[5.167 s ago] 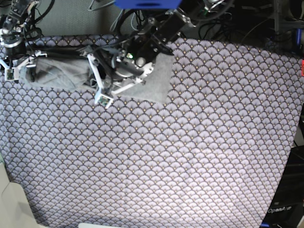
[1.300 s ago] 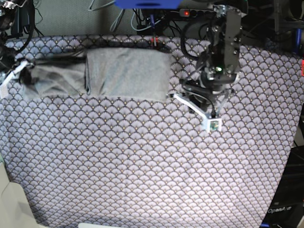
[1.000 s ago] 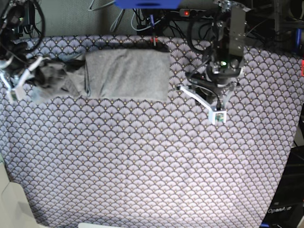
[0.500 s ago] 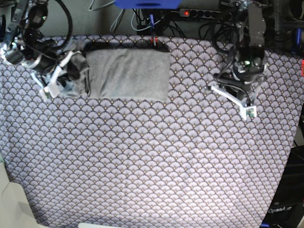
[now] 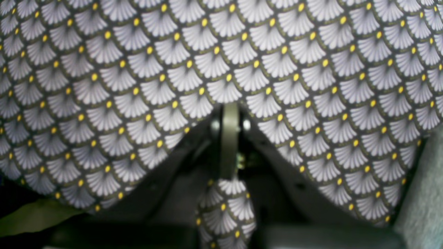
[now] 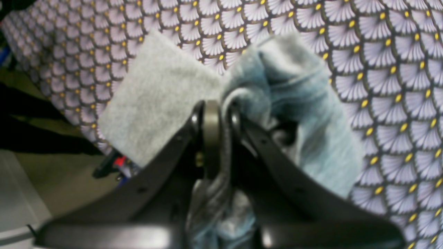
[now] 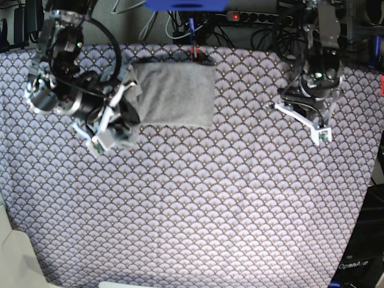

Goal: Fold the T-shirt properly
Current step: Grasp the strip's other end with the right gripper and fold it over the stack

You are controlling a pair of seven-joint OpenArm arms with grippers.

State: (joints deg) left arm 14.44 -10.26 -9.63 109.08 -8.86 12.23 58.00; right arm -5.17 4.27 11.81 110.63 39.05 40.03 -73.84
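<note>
Since half a second ago the right arm has swung in toward the folded shirt, dragging the bunched sleeve end with it, and the left arm has drawn a little further off toward the counter's edge.

The T-shirt (image 7: 174, 93) lies near the far edge of the counter (image 7: 210, 204), its main part folded into a flat grey rectangle on the purple fan-patterned cloth (image 7: 198, 180). On the rectangle's side nearest the right arm, the fabric is gathered into a rumpled bundle lifted off the cloth. In the right wrist view the shirt (image 6: 294, 114) shows as a bluish-grey wad wrapped around the claw's tips, with a flat pale flap of the same fabric spreading beside it over the cloth.

The right claw (image 6: 218, 114) is clenched on that bundle of T-shirt; a strip of grey fabric runs down between its dark fingers (image 6: 266, 152). In the base view the right claw (image 7: 123, 111) sits just beside the rectangle's edge, touching the gathered fabric.

The left claw (image 5: 229, 114) is closed tight with nothing in it, hanging above bare cloth. In the base view the left claw (image 7: 312, 123) is well apart from the T-shirt, on the opposite side of it from the right arm.
</note>
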